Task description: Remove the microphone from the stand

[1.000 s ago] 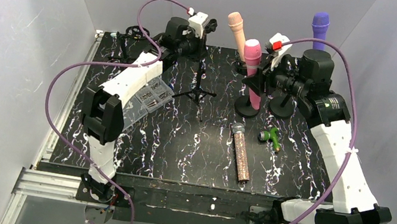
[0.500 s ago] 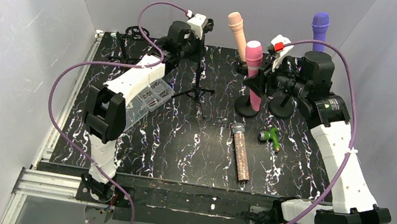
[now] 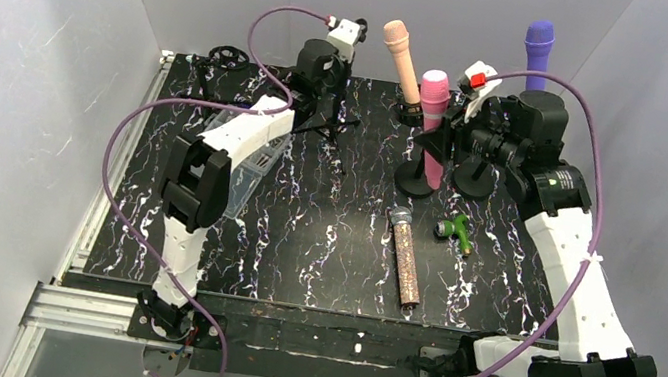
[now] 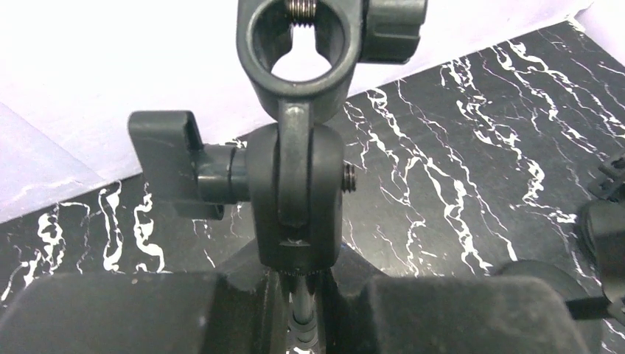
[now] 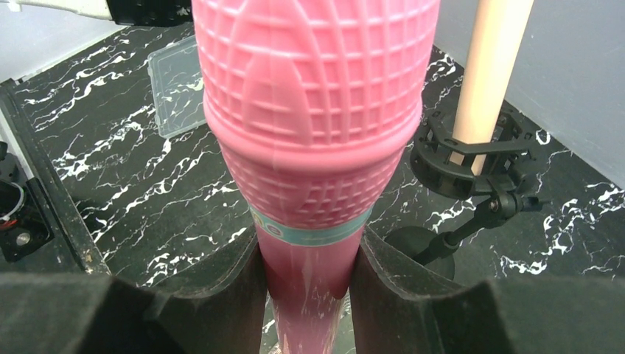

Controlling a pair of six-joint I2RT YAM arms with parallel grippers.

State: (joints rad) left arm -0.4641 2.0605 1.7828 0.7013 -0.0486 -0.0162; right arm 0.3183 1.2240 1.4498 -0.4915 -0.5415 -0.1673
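Observation:
A pink microphone (image 3: 435, 93) stands upright over a black round-base stand (image 3: 415, 181) at the back middle of the table. My right gripper (image 3: 439, 136) is shut on its handle just below the head. In the right wrist view the pink microphone (image 5: 309, 110) fills the middle, with a finger (image 5: 214, 299) pressed against each side of the handle and my right gripper (image 5: 309, 295) closed round it. My left gripper (image 3: 332, 82) is shut on the pole of a black tripod stand (image 3: 331, 127). In the left wrist view its empty clip (image 4: 298, 44) rises above my left gripper (image 4: 306, 306).
A beige microphone (image 3: 400, 52) and a purple microphone (image 3: 537, 49) stand in other stands at the back. A glitter microphone (image 3: 405, 258) and a small green object (image 3: 454, 231) lie on the table. A clear plastic box (image 3: 253, 161) sits under the left arm.
My left arm has swung right and back, taking the tripod stand with it. The pink microphone and my right gripper have shifted slightly to the right.

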